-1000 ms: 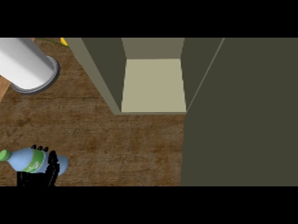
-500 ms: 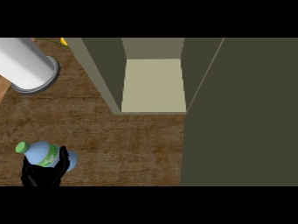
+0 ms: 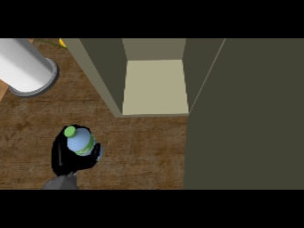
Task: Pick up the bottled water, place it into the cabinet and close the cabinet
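The bottled water (image 3: 80,141) is a pale blue bottle with a green cap and a green label band, at the lower left of the head view. My left hand (image 3: 64,158) is black and curls round the bottle's lower part, with its grey forearm entering from the bottom edge. The bottle stands tilted, cap toward the upper left. The cabinet (image 3: 96,71) is olive and stands open at the upper middle, its pale inner floor (image 3: 154,87) showing. The held bottle is below and left of that opening, apart from it. My right hand does not show.
The cabinet's open door (image 3: 253,116) fills the right side as a large dark olive panel. A big white cylinder (image 3: 19,67) lies at the upper left on the brown wooden counter (image 3: 141,147). A small yellow thing (image 3: 62,42) peeks out at the top.
The bottle has moved up and to the right in my left hand, from the lower left corner toward the cabinet, and more of the hand and forearm shows now.
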Tool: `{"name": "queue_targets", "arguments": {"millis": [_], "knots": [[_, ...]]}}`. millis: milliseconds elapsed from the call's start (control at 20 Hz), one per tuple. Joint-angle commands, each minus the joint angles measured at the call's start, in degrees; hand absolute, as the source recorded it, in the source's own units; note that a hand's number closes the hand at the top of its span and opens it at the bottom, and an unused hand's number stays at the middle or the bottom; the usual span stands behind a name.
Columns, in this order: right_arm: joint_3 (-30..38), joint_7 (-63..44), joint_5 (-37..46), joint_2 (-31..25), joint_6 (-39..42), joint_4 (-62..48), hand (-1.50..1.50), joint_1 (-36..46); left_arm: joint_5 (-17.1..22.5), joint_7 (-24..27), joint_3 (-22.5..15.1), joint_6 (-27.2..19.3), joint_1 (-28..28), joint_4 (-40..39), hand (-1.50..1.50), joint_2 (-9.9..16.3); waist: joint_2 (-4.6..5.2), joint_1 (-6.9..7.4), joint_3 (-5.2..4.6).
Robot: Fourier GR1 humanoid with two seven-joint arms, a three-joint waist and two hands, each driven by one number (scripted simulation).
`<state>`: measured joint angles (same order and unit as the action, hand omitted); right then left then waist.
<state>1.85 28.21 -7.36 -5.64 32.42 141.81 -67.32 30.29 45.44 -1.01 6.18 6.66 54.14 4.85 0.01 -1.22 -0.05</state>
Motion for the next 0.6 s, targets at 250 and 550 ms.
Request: {"name": "queue_targets", "arguments": {"millis": [250,550], "knots": [[3.29,-4.07,-7.78,-0.12,-0.53,6.7,-1.5,-0.63,-2.48,-12.1,-6.85,-3.3,1.83,14.02,1.5,-0.89,-0.21,1.06,0.09],[2.59,-3.16,-6.5,0.77,-0.23,4.44,-1.5,2.38,-5.8,-18.61,-12.36,-10.64,3.23,24.53,1.5,-4.3,-0.23,1.13,0.09]]}}
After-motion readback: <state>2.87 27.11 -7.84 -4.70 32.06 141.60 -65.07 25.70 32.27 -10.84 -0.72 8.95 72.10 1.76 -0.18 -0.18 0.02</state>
